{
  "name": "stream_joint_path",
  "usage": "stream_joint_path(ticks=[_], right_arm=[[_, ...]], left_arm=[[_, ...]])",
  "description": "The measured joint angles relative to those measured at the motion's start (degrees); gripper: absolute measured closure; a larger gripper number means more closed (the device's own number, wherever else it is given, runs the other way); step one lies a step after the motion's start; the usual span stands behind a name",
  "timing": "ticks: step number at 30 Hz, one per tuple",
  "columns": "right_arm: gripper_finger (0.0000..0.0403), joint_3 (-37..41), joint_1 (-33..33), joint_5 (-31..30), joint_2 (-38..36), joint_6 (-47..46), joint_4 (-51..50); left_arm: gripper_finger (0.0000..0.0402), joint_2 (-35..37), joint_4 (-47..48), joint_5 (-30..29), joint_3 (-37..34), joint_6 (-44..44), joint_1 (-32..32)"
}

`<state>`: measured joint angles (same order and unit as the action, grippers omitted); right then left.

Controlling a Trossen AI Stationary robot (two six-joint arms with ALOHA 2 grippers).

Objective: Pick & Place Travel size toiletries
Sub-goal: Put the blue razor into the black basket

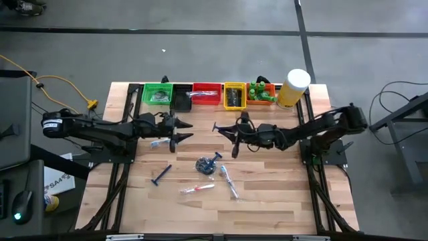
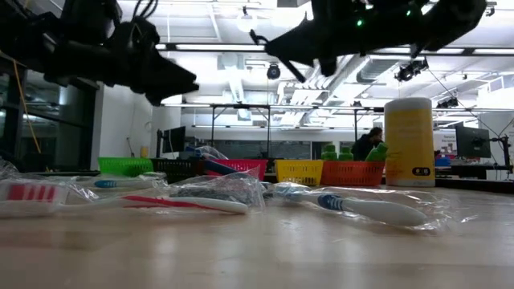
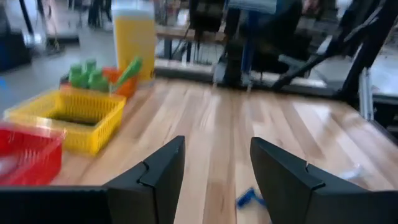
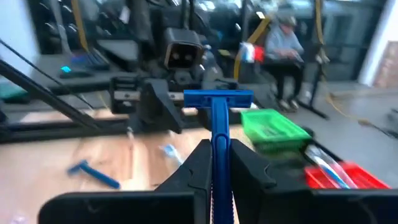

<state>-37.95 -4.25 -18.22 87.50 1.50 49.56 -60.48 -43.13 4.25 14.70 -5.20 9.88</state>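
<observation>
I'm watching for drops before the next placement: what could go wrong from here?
The right gripper pinches the blue razor only by its thin handle, roughly level and well above the table, so it might twist or slip. The bins are narrow and close together, so a release could land wrong. The left gripper hangs open nearby; the arms could clash.

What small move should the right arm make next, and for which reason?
Probably bring the razor left to the open left gripper, to hand it over. The right pincer is shut on the razor's handle and held above the table, short of the bins. Which bin suits razors I cannot tell.
</observation>
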Motion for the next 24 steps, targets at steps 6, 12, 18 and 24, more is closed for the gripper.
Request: stream_joint_path(ticks=[6,12,18,24], right_arm=[[0.0376,0.0,1.5,5.4,7.5,1.6,17.4],[0.0376,-0.8,2.2,8.1,12.3,1.8,26.8],[0.0376,-2.4,2.2,8.9,13.9,3.3,26.5],[0.0376,-2.3,2.2,8.8,13.9,3.3,26.1]], left_arm=[[0.0181,-7.1,-12.0,-1.0,0.1,0.5,-1.8],[0.0129,-15.8,-14.6,1.1,5.7,0.2,-2.2],[0.0119,-23.4,-14.1,2.8,13.9,0.2,-2.1],[0.0119,-27.8,-13.7,7.4,19.5,-0.3,-2.0]])
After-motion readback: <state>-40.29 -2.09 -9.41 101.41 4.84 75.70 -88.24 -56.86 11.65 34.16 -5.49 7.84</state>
